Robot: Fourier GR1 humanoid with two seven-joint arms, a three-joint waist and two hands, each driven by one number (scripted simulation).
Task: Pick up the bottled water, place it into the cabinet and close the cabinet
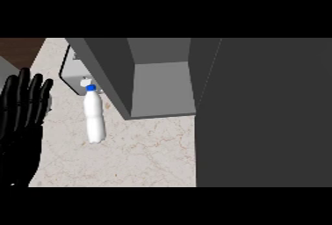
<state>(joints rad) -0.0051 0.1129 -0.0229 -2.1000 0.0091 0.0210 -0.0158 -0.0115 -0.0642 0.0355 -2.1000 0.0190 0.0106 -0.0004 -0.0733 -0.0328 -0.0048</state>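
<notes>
The left hand is cut by the left edge of the view, and its lower part goes under the bottom band, so the wrist and forearm do not show. The cabinet is cut at the top, and its open door runs out of the right edge. The cabinet's left wall hides part of the white appliance behind the bottled water; what this appliance is, I cannot tell. The right hand shows nowhere.
</notes>
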